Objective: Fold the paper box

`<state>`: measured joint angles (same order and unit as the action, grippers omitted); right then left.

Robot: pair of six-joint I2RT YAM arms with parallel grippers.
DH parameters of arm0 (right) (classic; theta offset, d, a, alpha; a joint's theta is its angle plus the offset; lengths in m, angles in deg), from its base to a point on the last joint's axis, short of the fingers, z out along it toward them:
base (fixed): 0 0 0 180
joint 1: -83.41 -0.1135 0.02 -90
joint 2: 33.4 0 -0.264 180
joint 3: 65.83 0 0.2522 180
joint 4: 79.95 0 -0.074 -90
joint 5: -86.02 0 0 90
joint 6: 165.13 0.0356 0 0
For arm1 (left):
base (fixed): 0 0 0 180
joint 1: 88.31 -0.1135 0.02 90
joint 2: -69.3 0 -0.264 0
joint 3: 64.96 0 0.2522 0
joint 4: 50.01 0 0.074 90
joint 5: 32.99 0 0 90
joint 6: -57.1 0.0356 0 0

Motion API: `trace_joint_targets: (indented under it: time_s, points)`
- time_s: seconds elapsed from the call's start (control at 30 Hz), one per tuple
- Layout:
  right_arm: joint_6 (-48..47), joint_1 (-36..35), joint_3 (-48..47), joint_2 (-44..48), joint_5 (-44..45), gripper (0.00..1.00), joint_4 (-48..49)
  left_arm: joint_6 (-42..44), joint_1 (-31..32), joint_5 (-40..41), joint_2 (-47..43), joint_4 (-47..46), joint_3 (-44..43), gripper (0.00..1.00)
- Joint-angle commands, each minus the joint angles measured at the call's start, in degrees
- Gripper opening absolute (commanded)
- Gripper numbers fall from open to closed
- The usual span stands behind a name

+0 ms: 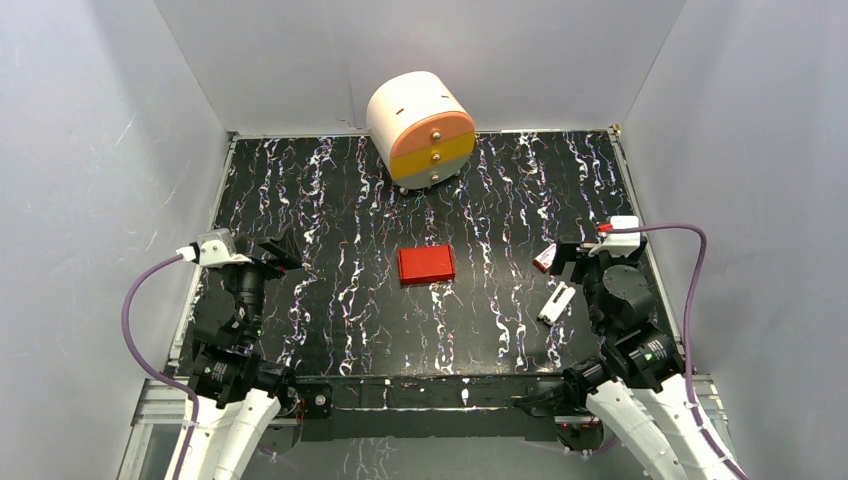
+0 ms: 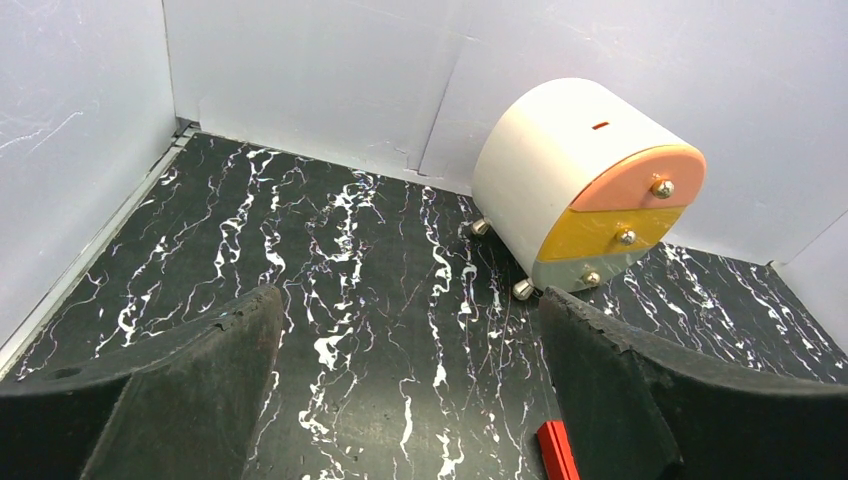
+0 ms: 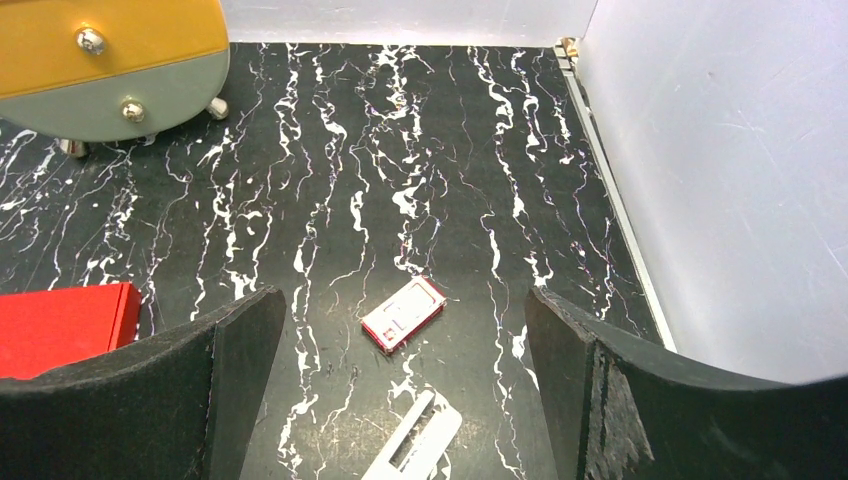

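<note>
My left pincer [image 1: 283,250]: stood wide open over the left part of the worktop, holding nothing; in its own wrist view [image 2: 410,305] both dark fingers [image 2: 200,370] framed bare marbled surface.
Worktop [image 1: 330,310]: black with white veining, walled in pale grey on three sides.
Paper box [image 1: 426,264]: plain red, a small flat rectangular shape, lying flat near the middle of the worktop, between my two pincers and apart from both; one red corner [image 2: 556,452] showed at the bottom edge of my left wrist view, and its end [image 3: 62,326] showed beside my right pincer's left finger.
Drawer unit [image 1: 420,128]: round, white body, with orange, yellow and grey fronts bearing metal knobs; it stood at the far edge, behind the paper box and well apart from it.
Red-and-white packet [image 1: 545,259]: tiny, lying flat on the worktop just beside my right pincer.
White strip [image 1: 556,302]: flat, nearer to me than the packet.
My right pincer [image 1: 568,256]: wide open, empty, over the right part of the worktop [image 3: 402,296].
</note>
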<state>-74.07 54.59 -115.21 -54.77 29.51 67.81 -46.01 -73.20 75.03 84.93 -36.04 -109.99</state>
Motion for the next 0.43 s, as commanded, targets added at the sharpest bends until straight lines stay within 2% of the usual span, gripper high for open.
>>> trace_joint_targets:
  time_s: [0.0,0.4]
  points:
    - [-0.9,0.3,-0.1,-0.2,0.9,0.99,2.6,-0.3,0.4,-0.1,-0.6,-2.3,-0.1,0.95]
    - [-0.9,0.3,0.2,-0.6,1.2,0.99,2.7,0.0,1.7,-0.6,-0.1,-2.8,0.0,0.95]
